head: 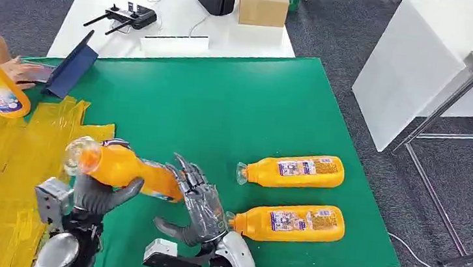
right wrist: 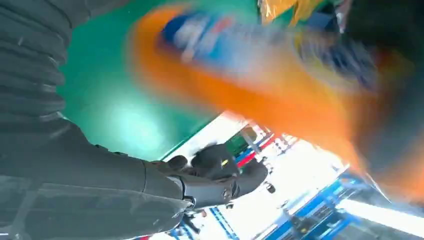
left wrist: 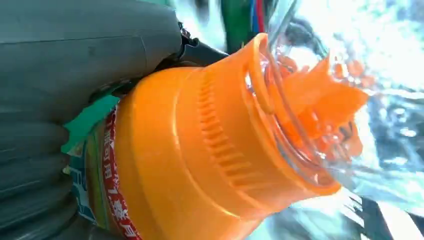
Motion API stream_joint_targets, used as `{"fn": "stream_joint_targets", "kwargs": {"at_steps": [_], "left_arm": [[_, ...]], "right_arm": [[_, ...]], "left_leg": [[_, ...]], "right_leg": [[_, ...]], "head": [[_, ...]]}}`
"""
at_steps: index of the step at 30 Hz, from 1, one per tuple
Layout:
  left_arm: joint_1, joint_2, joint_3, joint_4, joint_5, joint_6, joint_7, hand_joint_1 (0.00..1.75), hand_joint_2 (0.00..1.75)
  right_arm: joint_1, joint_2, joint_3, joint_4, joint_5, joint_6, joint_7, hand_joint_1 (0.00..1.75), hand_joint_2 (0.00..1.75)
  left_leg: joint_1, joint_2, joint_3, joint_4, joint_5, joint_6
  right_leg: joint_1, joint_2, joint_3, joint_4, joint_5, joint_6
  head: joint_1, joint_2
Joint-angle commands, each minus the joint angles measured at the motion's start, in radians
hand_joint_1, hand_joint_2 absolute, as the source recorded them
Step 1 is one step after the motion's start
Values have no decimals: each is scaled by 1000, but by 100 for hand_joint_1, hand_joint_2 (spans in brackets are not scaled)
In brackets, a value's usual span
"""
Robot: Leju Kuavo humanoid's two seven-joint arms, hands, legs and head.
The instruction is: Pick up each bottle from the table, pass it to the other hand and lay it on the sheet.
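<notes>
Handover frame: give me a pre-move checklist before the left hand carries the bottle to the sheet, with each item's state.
1. Left hand grips the bottle: ok, fingers wrap its body.
2. Right hand has let go: ok, fingers spread beside the bottle's base, though contact cannot be ruled out.
3. Cap on: ok, clear cap sits over the orange spout.
4. Sheet has room: ok, bare yellow area lies left of the hand.
5. A person's hand near the sheet's far edge: cannot tell if it will stay clear.

Blurred bottle (right wrist: 260, 75) in right wrist view
</notes>
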Motion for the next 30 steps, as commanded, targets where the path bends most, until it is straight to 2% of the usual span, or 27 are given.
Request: {"fn": "stream_joint_targets", "kwargs": {"at_steps": [1, 5, 6, 7, 8, 9, 10, 22, 26, 27, 28, 30], "left_arm": [[-81, 91, 163, 172, -949, 289, 366, 175, 175], [-134, 145, 215, 280, -1123, 274, 471, 175, 175], [-151, 225, 183, 313, -1180, 272, 564, 175, 175], [-176, 262, 142, 351, -1180, 247, 615, 175, 175], [-212, 298, 118, 402, -1180, 206, 616, 175, 175], [-275, 427, -42, 467, -1180, 139, 747, 175, 175], [-329, 456, -70, 548, -1180, 147, 747, 175, 175], [-344, 454, -54, 579, -1180, 166, 724, 175, 175], [-344, 454, -54, 579, -1180, 166, 724, 175, 175], [-376, 517, -182, 589, -1180, 77, 810, 175, 175], [-431, 547, -237, 659, -1180, 50, 814, 175, 175], [-518, 557, -288, 780, -1180, 28, 792, 175, 175]], "right_arm": [[119, -83, -216, -420, -152, 189, 19, 0, 0], [149, -110, -270, -525, -249, 297, 3, 0, 0], [152, -115, -276, -541, -263, 312, -5, 0, 0], [149, -115, -278, -547, -271, 322, -12, 0, 0], [145, -114, -280, -547, -276, 325, -15, 0, 175], [131, -115, -274, -539, -280, 336, -18, 0, 175], [118, -113, -270, -524, -282, 339, -18, 0, 175], [114, -111, -269, -518, -282, 337, -18, 0, 175], [114, -111, -269, -518, -282, 337, -18, 0, 175], [105, -116, -256, -505, -279, 345, -16, 0, 175], [96, -115, -251, -495, -281, 349, -17, 0, 175], [82, -111, -242, -480, -280, 353, -17, 0, 175]], "left_leg": [[1, -3, 2, 0, -1, -1], [1, -6, 2, -1, 0, -1], [1, -5, 1, -1, 0, -1], [1, -6, 2, 0, 0, -1], [1, -5, 2, 0, 0, -1], [1, -4, 1, 0, 0, -1], [2, -7, 1, 0, 1, -2], [3, -2, 1, 0, 1, -2], [4, -5, 4, 0, -1, -3], [3, -3, 1, 0, 1, -2], [4, -4, 2, 0, 0, -2], [3, -4, 0, 1, 1, -2]], "right_leg": [[0, 1, 2, 0, -1, 0], [1, -3, 3, -1, -1, -1], [0, -2, 2, 0, -1, 0], [1, -2, 3, -1, -1, 0], [1, -1, 2, 0, -1, -1], [0, -2, 1, 0, 0, 0], [1, -3, 3, 0, -1, -1], [2, 0, 1, 0, 0, 0], [3, 0, 5, 0, -2, 0], [2, 0, 2, 0, 0, 0], [3, 0, 3, 0, -1, -1], [3, -1, 1, 0, 0, -1]], "head": [[0, 0], [0, 0], [0, 0], [0, 0], [0, 0], [0, 0], [0, 0], [0, 0], [0, 0], [0, 0], [0, 0], [0, 0]]}}
